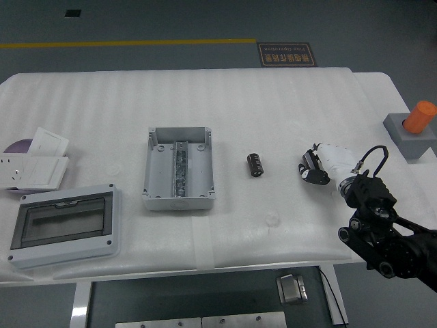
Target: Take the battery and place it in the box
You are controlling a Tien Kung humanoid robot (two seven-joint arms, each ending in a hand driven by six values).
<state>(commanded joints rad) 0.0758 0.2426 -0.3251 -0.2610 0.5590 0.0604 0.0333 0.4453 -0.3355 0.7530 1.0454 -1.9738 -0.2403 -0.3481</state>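
Head view: the battery (256,165), a short dark cylinder, lies on the white table (273,102) near its middle, just right of the open grey box (178,168) and apart from it. The right hand (319,164) rests toward the table's right edge, well clear of the battery; its fingers are partly open. An orange-topped grey block (414,133) stands at the far right edge.

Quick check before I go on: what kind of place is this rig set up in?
Probably an industrial lab or workshop: a grey floor with a yellow line and floor sign, plus a foam-covered table laid out with an open electrical box and a battery.
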